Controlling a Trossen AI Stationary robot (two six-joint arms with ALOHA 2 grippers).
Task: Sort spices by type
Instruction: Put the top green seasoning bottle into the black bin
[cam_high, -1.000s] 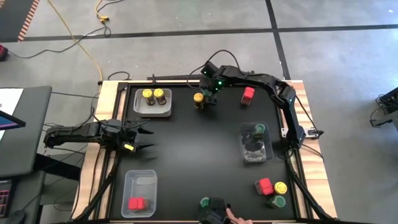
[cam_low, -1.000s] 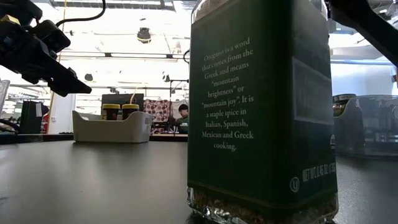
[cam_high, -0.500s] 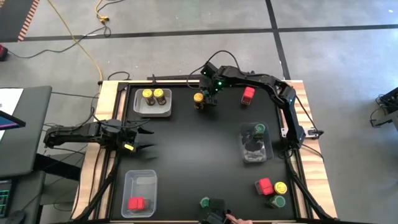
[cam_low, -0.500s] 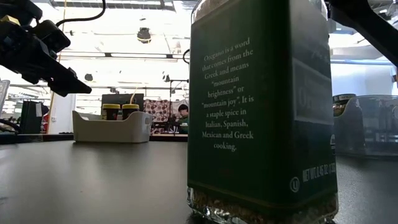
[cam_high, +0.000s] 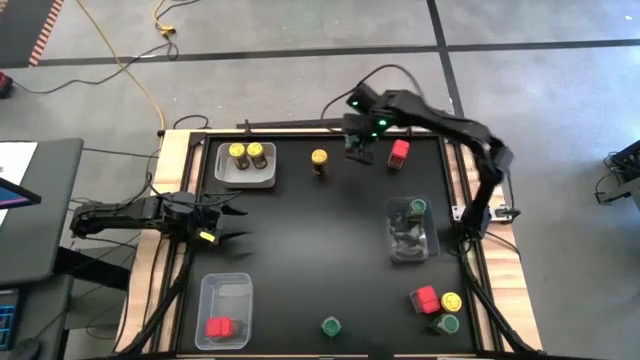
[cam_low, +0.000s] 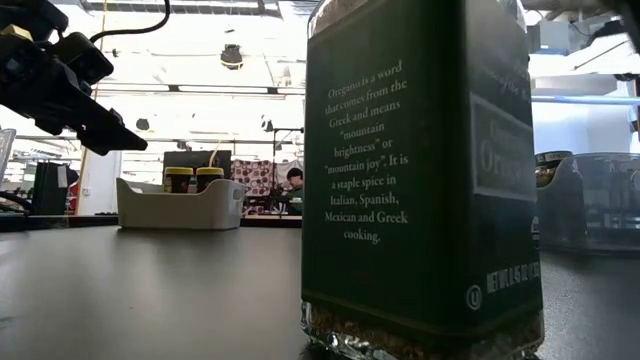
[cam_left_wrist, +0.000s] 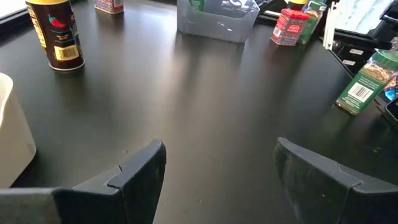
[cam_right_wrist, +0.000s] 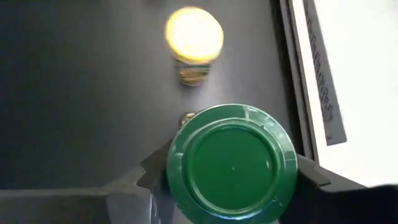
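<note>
i have the black table (cam_high: 320, 240) from above, with two clear bins and one whitish bin on it. the bin at ten o'clock (cam_high: 246, 165) holds two yellow-lidded jars (cam_high: 246, 153). the bin at three o'clock (cam_high: 410, 230) holds a green-lidded jar (cam_high: 416, 208) and dark shapes i can't make out. the bin at seven o'clock (cam_high: 224, 310) holds one red container (cam_high: 219, 327).

my right gripper (cam_right_wrist: 231, 180) hangs over the table's far edge at about one o'clock, and its wrist camera shows the fingers clamped on either side of a green-lidded jar in the grip (cam_right_wrist: 232, 160). a lone yellow-lidded jar (cam_high: 319, 161) stands on the table at twelve o'clock, just beside the gripper, and a red block (cam_high: 399, 152) stands on its other side.

my left gripper (cam_left_wrist: 221, 168) waits at nine o'clock over the table's edge, fingers apart, nothing between them.

at five o'clock sits a cluster: a red container (cam_high: 427, 299), a yellow lid (cam_high: 451, 301) and a green lid (cam_high: 447, 324). at six o'clock stands a single oregano jar (cam_high: 330, 326), filling the low view.
</note>
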